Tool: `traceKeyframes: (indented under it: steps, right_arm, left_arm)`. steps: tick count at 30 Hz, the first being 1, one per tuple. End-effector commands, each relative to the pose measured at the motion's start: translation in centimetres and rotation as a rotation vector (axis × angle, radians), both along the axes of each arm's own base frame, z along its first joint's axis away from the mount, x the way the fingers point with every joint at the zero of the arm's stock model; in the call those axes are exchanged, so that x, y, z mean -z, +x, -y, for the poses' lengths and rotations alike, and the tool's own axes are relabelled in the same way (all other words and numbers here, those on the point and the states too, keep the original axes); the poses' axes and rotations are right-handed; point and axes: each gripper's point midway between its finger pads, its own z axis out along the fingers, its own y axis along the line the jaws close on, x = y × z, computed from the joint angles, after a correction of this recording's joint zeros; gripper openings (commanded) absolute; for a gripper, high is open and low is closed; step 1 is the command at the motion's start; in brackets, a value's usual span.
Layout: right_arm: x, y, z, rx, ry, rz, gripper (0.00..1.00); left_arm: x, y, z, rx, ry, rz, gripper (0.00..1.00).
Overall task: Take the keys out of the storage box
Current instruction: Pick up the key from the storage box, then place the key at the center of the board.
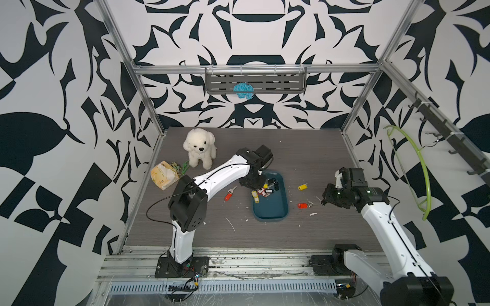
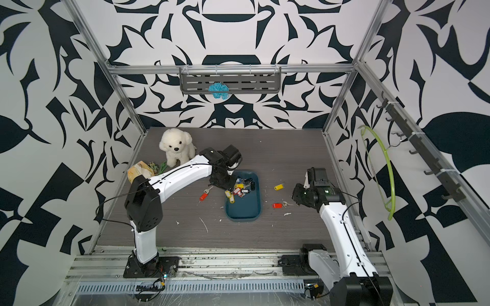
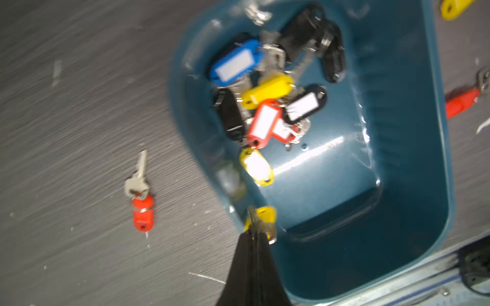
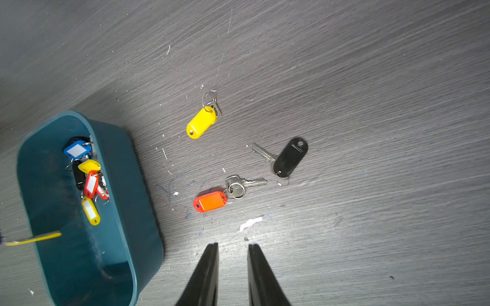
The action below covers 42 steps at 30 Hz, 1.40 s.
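No readable text anywhere, blank tags on the keys [image 3: 265, 91].

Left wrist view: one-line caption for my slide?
Left hand pinching a yellow-tagged key over the storage box rim, more tagged keys piled inside.

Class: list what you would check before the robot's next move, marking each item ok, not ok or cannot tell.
1. left gripper shut on the yellow-tagged key: ok.
2. Held key clear of the storage box rim: cannot tell; it hangs right at the rim.
3. Bare table beside the red-tagged key for setting it down: ok.
4. right gripper open, empty, away from the storage box: ok.
5. Storage box emptied: not ok; a pile of keys lies inside.
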Motion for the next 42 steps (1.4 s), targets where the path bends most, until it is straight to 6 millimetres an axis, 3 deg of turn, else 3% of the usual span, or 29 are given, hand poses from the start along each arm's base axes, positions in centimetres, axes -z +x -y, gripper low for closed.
traceKeyframes:
  steps: [1,6,9,18,24,32,36,39,42]
  right_arm:
    - [0.0,0.1,0.0,-0.007,0.004,0.008,0.25]
    - [0.1,0.2,-0.1,-0.010,0.007,0.003,0.25]
    - [0.2,0.2,-0.1,-0.011,0.007,0.001,0.26]
    - [0.2,0.2,-0.2,-0.012,0.009,-0.005,0.27]
    - [0.3,0.1,-0.2,-0.015,0.007,-0.009,0.27]
    - [0.3,0.1,-0.1,-0.011,0.006,-0.008,0.27]
    - [0.2,0.1,-0.1,-0.010,0.006,-0.006,0.28]
    - [0.1,0.1,-0.1,-0.012,0.005,-0.003,0.28]
    - [0.0,0.1,-0.1,-0.012,0.007,0.000,0.29]
  left_arm:
    - [-2.3,1.5,-4.3,-0.184,-0.045,0.027,0.00]
    - [-1.8,2.5,-10.0,-0.339,-0.050,0.001,0.00]
    - [-0.7,2.6,-11.3,-0.354,-0.037,-0.028,0.00]
    - [4.4,3.7,-10.6,-0.356,-0.029,-0.120,0.00]
    - [6.1,4.4,-10.3,-0.362,-0.025,-0.137,0.01]
    - [7.2,5.3,-10.1,-0.358,-0.019,-0.130,0.30]
    - [7.6,5.4,-9.9,-0.357,-0.029,-0.132,0.56]
    - [6.9,5.5,-9.8,-0.360,-0.047,-0.108,0.66]
    - [4.9,5.6,-9.9,-0.362,-0.088,-0.047,0.69]
